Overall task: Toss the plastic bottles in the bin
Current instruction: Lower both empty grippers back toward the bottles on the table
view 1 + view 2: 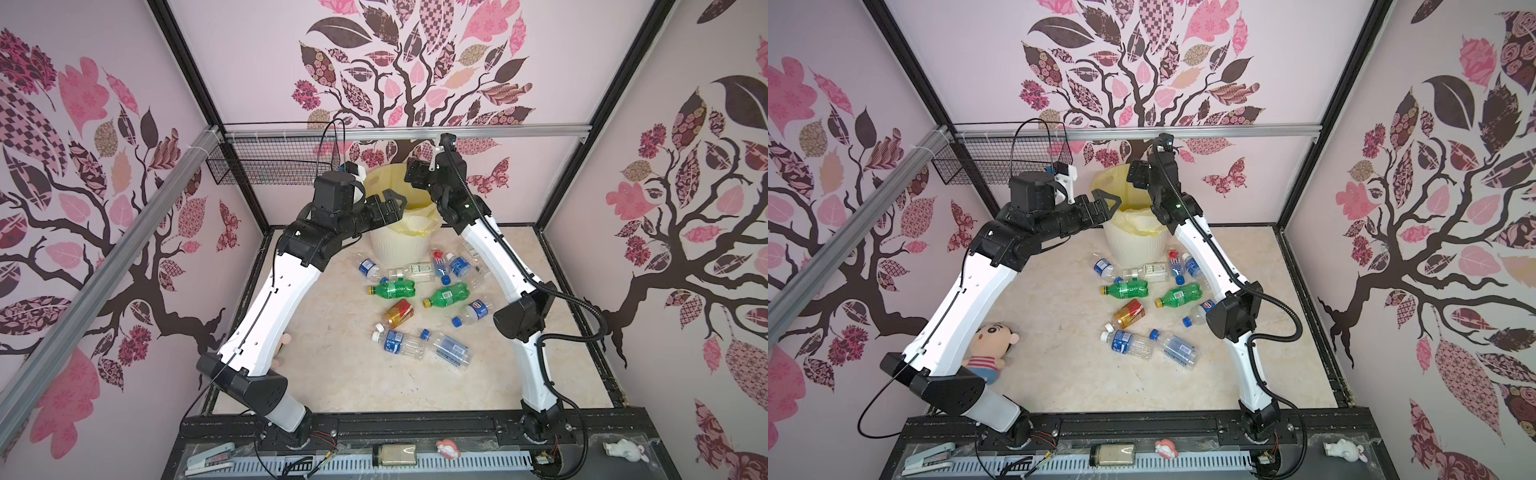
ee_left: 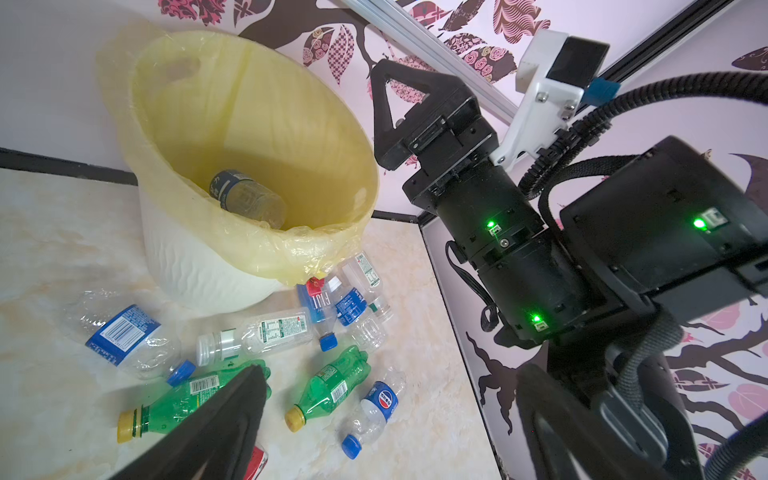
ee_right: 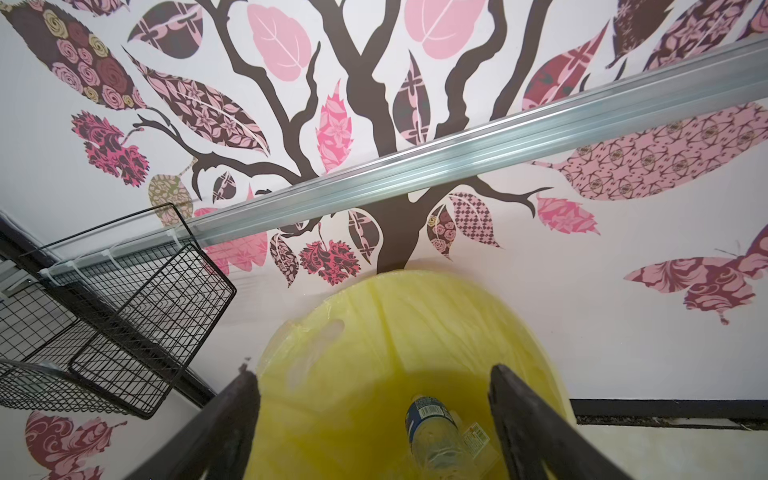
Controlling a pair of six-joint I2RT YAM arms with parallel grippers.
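Note:
The bin [image 1: 399, 247] [image 1: 1133, 249], cream and ribbed with a yellow bag, stands at the back of the table in both top views. My right gripper [image 1: 416, 174] [image 1: 1138, 174] [image 3: 374, 372] hangs open above its mouth with nothing between its fingers. Below it, one clear blue-labelled bottle [image 3: 432, 436] [image 2: 245, 197] lies inside the bin [image 2: 199, 274] [image 3: 374, 332]. My left gripper [image 1: 386, 205] [image 1: 1102, 205] [image 2: 395, 374] stands open and empty by the bin's left rim. Several plastic bottles lie in front of the bin: two green [image 1: 392, 289] [image 1: 446, 296], one amber [image 1: 399, 312], and several clear [image 1: 401, 343].
A black wire basket [image 1: 274, 166] [image 3: 124, 311] hangs on the back left wall under an aluminium rail [image 3: 457, 166]. A plush doll [image 1: 988, 349] lies beside the left arm. Small items sit on the front ledge [image 1: 395, 455].

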